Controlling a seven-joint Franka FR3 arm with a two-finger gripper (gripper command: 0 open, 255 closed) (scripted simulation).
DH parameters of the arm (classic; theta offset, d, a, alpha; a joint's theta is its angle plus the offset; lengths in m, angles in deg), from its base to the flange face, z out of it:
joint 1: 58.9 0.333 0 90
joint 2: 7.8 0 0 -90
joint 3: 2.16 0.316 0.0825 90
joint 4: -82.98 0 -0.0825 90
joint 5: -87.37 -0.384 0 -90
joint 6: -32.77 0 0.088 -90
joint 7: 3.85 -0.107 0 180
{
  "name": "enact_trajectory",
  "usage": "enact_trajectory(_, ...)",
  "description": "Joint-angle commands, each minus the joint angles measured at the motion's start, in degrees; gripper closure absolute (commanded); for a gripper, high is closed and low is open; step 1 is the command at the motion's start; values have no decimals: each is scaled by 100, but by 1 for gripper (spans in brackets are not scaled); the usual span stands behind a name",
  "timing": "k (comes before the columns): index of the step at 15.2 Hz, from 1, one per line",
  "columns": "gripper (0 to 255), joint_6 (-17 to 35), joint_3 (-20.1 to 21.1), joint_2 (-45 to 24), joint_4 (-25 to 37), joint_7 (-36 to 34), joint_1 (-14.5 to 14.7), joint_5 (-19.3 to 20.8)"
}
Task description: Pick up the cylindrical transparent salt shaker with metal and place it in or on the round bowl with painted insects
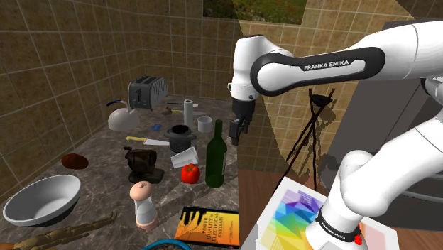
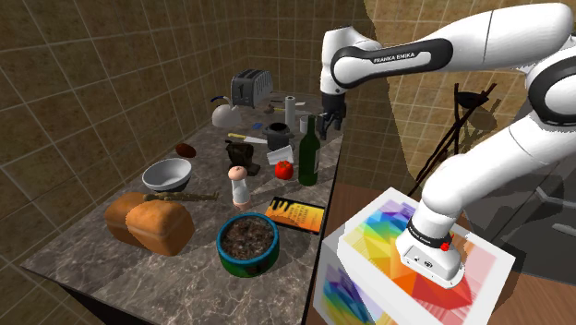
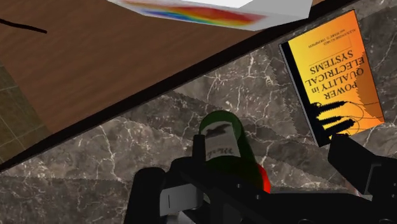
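The round bowl [image 1: 42, 199], drawn plain grey-white, lies well apart from the gripper [image 1: 238, 135], beyond the green bottle [image 1: 216, 153] that stands just below it. The gripper's fingers are spread and empty. The salt shaker [image 1: 188, 112], a slim upright whitish cylinder with a darker top, stands well apart from the gripper, on the side away from the toaster [image 1: 147, 91].
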State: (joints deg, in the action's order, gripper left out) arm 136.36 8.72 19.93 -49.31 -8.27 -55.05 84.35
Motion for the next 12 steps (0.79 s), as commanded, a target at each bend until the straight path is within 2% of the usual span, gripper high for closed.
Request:
enact_trajectory(1,0,219,141,-346,158,-146,70,-104)
enact_trajectory(12,0,1105,792,-2230,1343,-867,403,-275)
